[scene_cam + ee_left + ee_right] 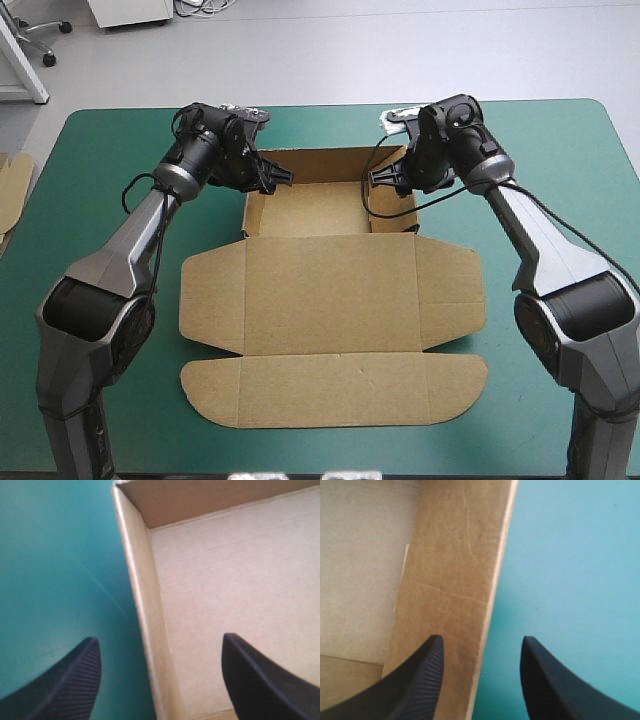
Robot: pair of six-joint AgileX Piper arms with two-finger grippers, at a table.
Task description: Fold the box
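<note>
Lid [330, 392] flat nearest, box [310, 215] walls raised; left end effector [160, 639] and right end effector [482, 639] spread astride side walls.

The brown box [330, 280] lies at the middle of the teal-green cover [570, 150]. Its far part forms an open tray [310, 215] with raised walls. The lid [330, 310] lies flat toward the near edge. The left gripper [277, 178] is at the tray's left wall. The right gripper [383, 177] is at its right wall. More brown board [12, 185] shows at the table's left edge.
</note>
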